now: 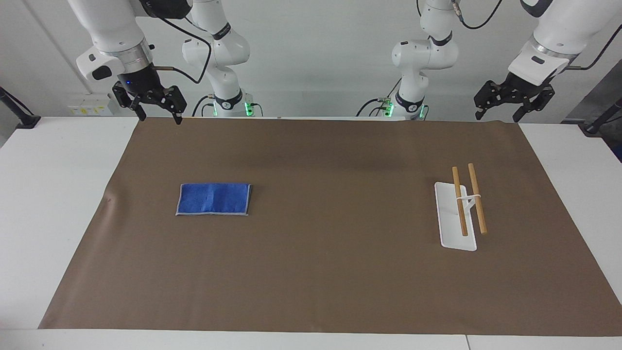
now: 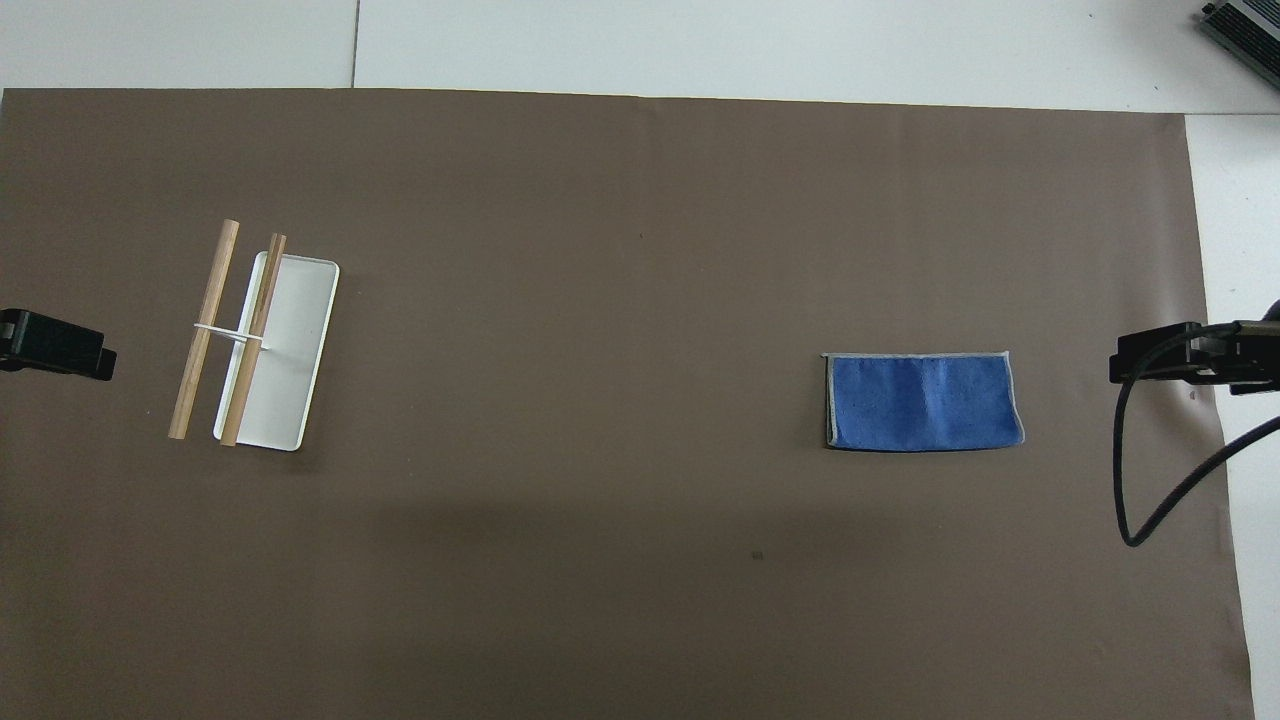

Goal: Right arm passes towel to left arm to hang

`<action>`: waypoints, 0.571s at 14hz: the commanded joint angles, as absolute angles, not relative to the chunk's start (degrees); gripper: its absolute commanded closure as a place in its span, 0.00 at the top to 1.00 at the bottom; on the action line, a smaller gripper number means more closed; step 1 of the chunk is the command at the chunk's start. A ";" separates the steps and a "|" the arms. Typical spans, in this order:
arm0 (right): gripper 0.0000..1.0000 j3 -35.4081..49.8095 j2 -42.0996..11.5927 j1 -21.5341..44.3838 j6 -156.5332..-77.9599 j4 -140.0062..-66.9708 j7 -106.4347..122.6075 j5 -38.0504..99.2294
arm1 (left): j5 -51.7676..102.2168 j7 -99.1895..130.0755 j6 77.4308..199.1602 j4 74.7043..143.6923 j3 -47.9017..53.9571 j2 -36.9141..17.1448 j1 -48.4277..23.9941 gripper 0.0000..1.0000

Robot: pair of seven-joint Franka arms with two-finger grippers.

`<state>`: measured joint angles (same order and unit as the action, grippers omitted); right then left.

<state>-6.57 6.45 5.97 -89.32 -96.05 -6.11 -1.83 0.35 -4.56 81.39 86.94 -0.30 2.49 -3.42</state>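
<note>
The towel (image 1: 213, 199) is being left flat and folded on the brown mat (image 1: 320, 272), toward the right arm's end of the table, untouched by either gripper. The right gripper (image 1: 156, 116) is being held in the air over the mat's edge at the right arm's end, its fingers spread wide apart and nothing being gripped. The left gripper (image 1: 498, 115) is being held likewise over the mat's edge at the left arm's end, fingers parted and empty. A white rack (image 1: 457, 221) with two wooden bars (image 1: 476, 197) is being kept standing on the mat toward the left arm's end, well apart from the towel.
</note>
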 commanded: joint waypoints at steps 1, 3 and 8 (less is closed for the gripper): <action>1.00 -6.68 8.00 6.24 -89.55 -97.99 -5.62 -2.73 | 0.97 -5.01 80.86 88.07 -0.35 3.87 -2.99 1.00; 1.00 -6.68 8.00 6.33 -89.83 -98.00 -5.71 -2.64 | 0.97 -5.01 80.86 88.07 -0.35 3.87 -2.99 1.00; 1.00 -6.59 7.47 7.11 -97.35 -103.42 -5.54 -2.11 | 0.97 -5.01 80.86 88.07 -0.35 3.78 -2.99 1.00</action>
